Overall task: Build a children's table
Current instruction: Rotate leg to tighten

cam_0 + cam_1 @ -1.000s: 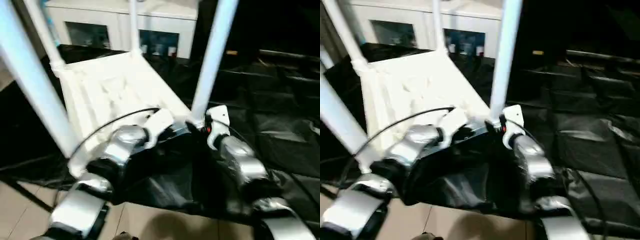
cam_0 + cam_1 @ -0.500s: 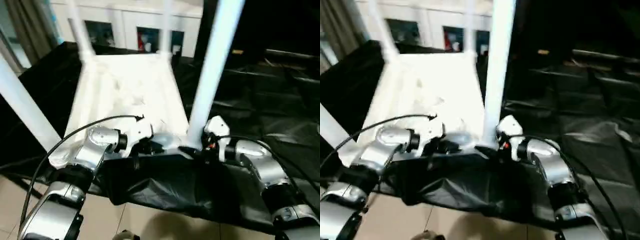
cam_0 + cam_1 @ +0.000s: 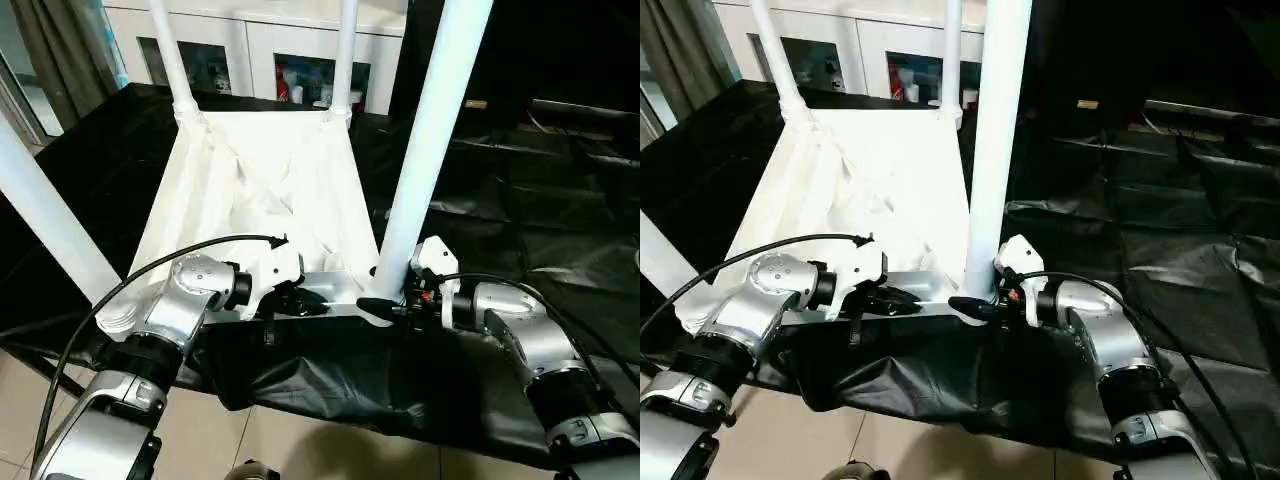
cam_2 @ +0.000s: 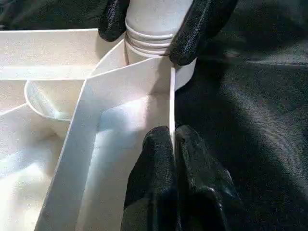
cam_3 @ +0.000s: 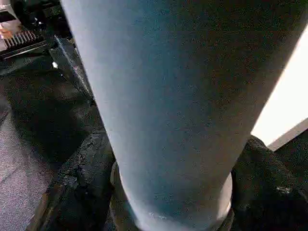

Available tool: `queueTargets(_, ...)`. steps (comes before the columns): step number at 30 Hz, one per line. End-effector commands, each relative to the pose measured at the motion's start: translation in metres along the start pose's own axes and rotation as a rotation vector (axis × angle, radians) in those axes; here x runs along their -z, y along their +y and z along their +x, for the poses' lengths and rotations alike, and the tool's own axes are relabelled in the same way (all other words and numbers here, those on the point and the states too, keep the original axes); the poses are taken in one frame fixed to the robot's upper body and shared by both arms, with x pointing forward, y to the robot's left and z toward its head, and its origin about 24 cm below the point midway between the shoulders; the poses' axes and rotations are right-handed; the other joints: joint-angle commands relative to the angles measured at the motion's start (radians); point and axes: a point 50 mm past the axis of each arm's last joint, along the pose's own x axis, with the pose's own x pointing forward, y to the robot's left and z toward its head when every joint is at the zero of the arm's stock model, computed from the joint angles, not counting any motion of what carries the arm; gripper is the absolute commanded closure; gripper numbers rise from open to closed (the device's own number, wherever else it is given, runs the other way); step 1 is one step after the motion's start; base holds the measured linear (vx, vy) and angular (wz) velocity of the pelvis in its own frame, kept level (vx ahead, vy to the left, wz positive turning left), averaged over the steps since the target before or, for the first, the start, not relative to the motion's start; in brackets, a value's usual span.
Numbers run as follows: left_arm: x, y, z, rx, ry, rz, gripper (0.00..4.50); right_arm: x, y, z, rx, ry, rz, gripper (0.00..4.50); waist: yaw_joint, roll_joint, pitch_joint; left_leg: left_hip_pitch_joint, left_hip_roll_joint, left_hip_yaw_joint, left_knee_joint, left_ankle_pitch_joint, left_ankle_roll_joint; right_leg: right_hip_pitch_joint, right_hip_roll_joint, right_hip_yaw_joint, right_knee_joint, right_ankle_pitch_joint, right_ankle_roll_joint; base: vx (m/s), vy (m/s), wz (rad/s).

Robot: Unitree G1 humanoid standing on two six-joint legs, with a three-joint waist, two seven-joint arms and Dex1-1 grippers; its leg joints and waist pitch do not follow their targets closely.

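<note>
The children's table (image 3: 260,190) lies upside down on the black-draped work table, with its white legs pointing up. My left gripper (image 3: 300,298) is at the near rim, and its fingers (image 4: 159,154) are shut on the thin white rim wall beside the corner socket. My right gripper (image 3: 385,303) reaches in from the right at the foot of the near right leg (image 3: 425,150). Its black fingers (image 4: 202,24) press both sides of the leg's ringed base. In the right wrist view the leg (image 5: 163,96) stands between the fingers (image 5: 82,173).
Three more legs stand up at the far left (image 3: 170,50), the far right (image 3: 345,50) and the near left (image 3: 50,220). A white cabinet (image 3: 250,45) stands behind. Wrinkled black drape (image 3: 520,220) spreads to the right. Tiled floor (image 3: 300,440) lies below the front edge.
The camera has hardly moved. Both grippers stay at the table's near right corner. The table has turned, its far end swinging to the right.
</note>
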Motion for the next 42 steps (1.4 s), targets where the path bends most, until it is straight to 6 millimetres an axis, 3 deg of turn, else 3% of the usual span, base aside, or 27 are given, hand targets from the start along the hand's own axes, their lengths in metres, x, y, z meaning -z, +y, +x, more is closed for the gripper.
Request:
queueTargets(1, -0.008, 0.005, 0.010, -0.080, -0.059, -0.012, 4.50, 0.011, 0.005, 0.009, 0.049, 0.030, 0.037, 1.73, 0.000, -0.010, -0.062, 0.027, 0.092, -0.049, -0.074, -0.188, 0.039, 0.038, -0.098, 0.067, -0.071, -0.175, -0.227, 0.000, 0.000, 0.00)
queueTargets(2, -0.008, 0.009, 0.013, -0.129, -0.047, -0.020, 4.50, 0.014, 0.002, 0.011, 0.114, 0.033, 0.057, 1.73, -0.005, -0.010, -0.059, 0.030, 0.092, -0.050, -0.077, -0.207, 0.025, 0.033, -0.096, 0.068, -0.078, -0.211, -0.219, 0.000, 0.000, 0.00)
queueTargets(4, -0.009, 0.016, 0.018, -0.221, -0.021, -0.038, 4.50, 0.020, -0.001, 0.016, 0.234, 0.038, 0.115, 1.74, -0.010, -0.011, -0.057, 0.034, 0.089, -0.054, -0.080, -0.243, -0.001, 0.035, -0.102, 0.069, -0.088, -0.287, -0.203, 0.000, 0.000, 0.00)
queueTargets(5, -0.012, 0.021, 0.021, -0.276, -0.017, -0.055, 4.50, 0.023, -0.001, 0.021, 0.289, 0.034, 0.151, 1.75, -0.011, -0.006, -0.055, 0.038, 0.090, -0.057, -0.081, -0.270, -0.015, 0.030, -0.104, 0.070, -0.093, -0.333, -0.191, 0.000, 0.000, 0.00)
queueTargets(6, -0.013, 0.024, 0.024, -0.308, -0.016, -0.067, 4.50, 0.025, 0.000, 0.024, 0.318, 0.032, 0.173, 1.75, -0.013, -0.010, -0.054, 0.042, 0.090, -0.059, -0.082, -0.290, -0.025, 0.030, -0.104, 0.069, -0.099, -0.369, -0.178, 0.000, 0.000, 0.00)
queueTargets(7, -0.018, 0.027, 0.029, -0.350, -0.021, -0.075, 4.50, 0.027, 0.002, 0.030, 0.363, 0.031, 0.207, 1.75, -0.013, -0.005, -0.053, 0.042, 0.090, -0.060, -0.083, -0.296, -0.029, 0.030, -0.104, 0.070, -0.100, -0.376, -0.174, 0.000, 0.000, 0.00)
queueTargets(8, -0.024, 0.030, 0.035, -0.390, -0.032, -0.087, 4.50, 0.028, 0.003, 0.037, 0.414, 0.029, 0.244, 1.75, -0.015, -0.007, -0.050, 0.044, 0.091, -0.060, -0.086, -0.316, -0.033, 0.026, -0.103, 0.072, -0.105, -0.394, -0.167, 0.000, 0.000, 0.00)
queueTargets(9, -0.027, 0.031, 0.039, -0.412, -0.038, -0.097, 4.50, 0.028, 0.004, 0.041, 0.441, 0.028, 0.268, 1.75, -0.019, -0.002, -0.046, 0.052, 0.089, -0.061, -0.088, -0.360, -0.049, 0.020, -0.100, 0.070, -0.112, -0.436, -0.158, 0.000, 0.000, 0.00)
queueTargets(10, -0.032, 0.033, 0.045, -0.442, -0.045, -0.108, 4.50, 0.028, 0.005, 0.047, 0.477, 0.025, 0.293, 1.75, -0.018, 0.001, -0.046, 0.054, 0.089, -0.065, -0.088, -0.377, -0.058, 0.022, -0.104, 0.069, -0.112, -0.455, -0.156, 0.000, 0.000, 0.00)
queueTargets(11, -0.040, 0.034, 0.053, -0.478, -0.054, -0.119, 4.50, 0.024, 0.006, 0.056, 0.518, 0.014, 0.319, 1.75, -0.019, -0.003, -0.047, 0.055, 0.088, -0.067, -0.089, -0.394, -0.064, 0.023, -0.106, 0.068, -0.117, -0.485, -0.144, 0.000, 0.000, 0.00)
queueTargets(12, -0.041, 0.034, 0.055, -0.484, -0.056, -0.120, 4.50, 0.024, 0.006, 0.058, 0.526, 0.012, 0.325, 1.75, -0.020, 0.002, -0.048, 0.057, 0.089, -0.068, -0.089, -0.399, -0.068, 0.022, -0.108, 0.070, -0.119, -0.486, -0.139, 0.000, 0.000, 0.00)
queueTargets(16, -0.048, 0.031, 0.065, -0.480, -0.071, -0.119, 4.50, 0.017, 0.010, 0.070, 0.516, -0.007, 0.319, 1.75, -0.018, 0.003, -0.051, 0.048, 0.088, -0.066, -0.093, -0.364, -0.055, 0.028, -0.104, 0.071, -0.113, -0.397, -0.144, 0.000, 0.000, 0.00)
queueTargets(17, -0.048, 0.031, 0.066, -0.477, -0.074, -0.116, 4.50, 0.016, 0.011, 0.071, 0.509, -0.011, 0.314, 1.19, -0.016, 0.001, -0.052, 0.048, 0.088, -0.065, -0.093, -0.358, -0.049, 0.029, -0.104, 0.071, -0.111, -0.370, -0.149, 0.000, 0.000, 0.00)
queueTargets(18, -0.049, 0.030, 0.068, -0.472, -0.074, -0.112, 4.50, 0.014, 0.012, 0.072, 0.502, -0.012, 0.303, 1.05, -0.016, 0.002, -0.052, 0.047, 0.089, -0.064, -0.094, -0.350, -0.043, 0.031, -0.104, 0.072, -0.108, -0.354, -0.155, 0.000, 0.000, 0.00)
queueTargets(22, -0.048, 0.027, 0.065, -0.425, -0.092, -0.083, 4.50, 0.010, 0.012, 0.071, 0.447, -0.034, 0.262, 0.99, -0.015, -0.005, -0.054, 0.038, 0.088, -0.065, -0.093, -0.324, -0.023, 0.039, -0.109, 0.071, -0.106, -0.358, -0.154, 0.000, 0.000, 0.00)
queueTargets(25, -0.043, 0.023, 0.055, -0.348, -0.112, -0.054, 4.50, 0.007, 0.010, 0.061, 0.351, -0.059, 0.223, 0.99, -0.013, -0.008, -0.055, 0.036, 0.089, -0.065, -0.092, -0.296, -0.003, 0.042, -0.110, 0.071, -0.105, -0.342, -0.154, 0.000, 0.000, 0.00)
queueTargets(26, -0.035, 0.019, 0.045, -0.273, -0.104, -0.039, 4.50, 0.006, 0.008, 0.048, 0.263, -0.063, 0.163, 0.99, -0.014, -0.009, -0.057, 0.029, 0.090, -0.063, -0.091, -0.261, 0.010, 0.048, -0.108, 0.071, -0.096, -0.288, -0.164, 0.000, 0.000, 0.00)
queueTargets(27, -0.035, 0.019, 0.045, -0.273, -0.104, -0.039, 4.50, 0.006, 0.008, 0.048, 0.263, -0.063, 0.163, 0.99, -0.013, -0.009, -0.058, 0.026, 0.089, -0.060, -0.088, -0.239, 0.026, 0.049, -0.105, 0.070, -0.090, -0.246, -0.173, 0.000, 0.000, 0.00)
queueTargets(31, -0.023, 0.012, 0.031, -0.159, -0.073, -0.008, 4.50, 0.003, 0.005, 0.030, 0.151, -0.058, 0.100, 0.99, -0.010, -0.008, -0.060, 0.023, 0.089, -0.054, -0.081, -0.191, 0.052, 0.052, -0.101, 0.068, -0.080, -0.178, -0.210, 0.000, 0.000, 0.00)
queueTargets(36, -0.011, 0.002, 0.011, 0.009, -0.042, 0.009, 4.50, -0.001, 0.000, 0.008, 0.034, -0.032, 0.043, 0.99, -0.008, -0.004, -0.064, 0.028, 0.093, -0.049, -0.076, -0.150, 0.069, 0.045, -0.094, 0.066, -0.064, -0.084, -0.249, 0.000, 0.000, 0.00)
queueTargets(39, -0.009, -0.001, 0.005, 0.050, -0.035, 0.007, 4.50, -0.002, 0.001, 0.005, -0.009, -0.023, 0.027, 0.99, 0.000, -0.007, -0.070, 0.024, 0.092, -0.047, -0.068, -0.096, 0.092, 0.045, -0.094, 0.065, -0.049, -0.003, -0.269, 0.000, 0.000, 0.00)
queueTargets(42, -0.008, -0.002, 0.002, 0.070, -0.033, 0.006, 4.50, -0.002, 0.003, 0.003, -0.054, -0.014, 0.009, 0.99, 0.007, -0.004, -0.066, 0.024, 0.094, -0.046, -0.068, -0.126, 0.088, 0.040, -0.095, 0.065, -0.053, -0.030, -0.270, 0.000, 0.000, 0.00)
